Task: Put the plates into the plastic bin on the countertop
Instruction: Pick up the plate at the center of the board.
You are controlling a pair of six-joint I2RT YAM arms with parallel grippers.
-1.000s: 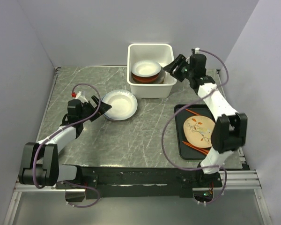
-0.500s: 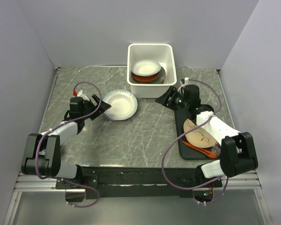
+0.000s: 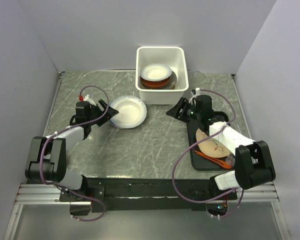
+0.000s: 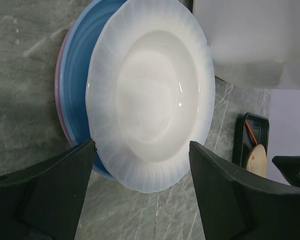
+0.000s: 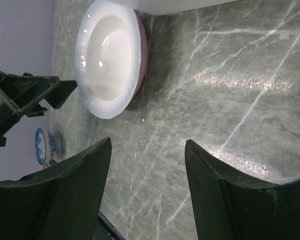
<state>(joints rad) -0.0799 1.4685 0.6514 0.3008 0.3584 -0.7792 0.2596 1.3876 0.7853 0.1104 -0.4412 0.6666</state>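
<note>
Plates (image 3: 128,111): three stacked on the countertop (image 3: 140,145) just left of the bin (image 3: 160,48), white plate (image 4: 155,95) on blue plate (image 4: 82,65) on pink plate (image 4: 60,100). At least two show in the bin, and one tan plate (image 3: 212,145) on the tray (image 4: 241,152). Left gripper (image 4: 141,144), jaws apart, is at the stack's near rim. Right gripper (image 5: 148,141), jaws apart, is empty. Likely risks: pinching two rims together, or the glossy top plate slipping free.

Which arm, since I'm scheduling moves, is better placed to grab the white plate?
The left arm. Its jaws stand open right at the white plate's near rim; the right arm's open jaws hang over bare countertop, apart from that plate.
</note>
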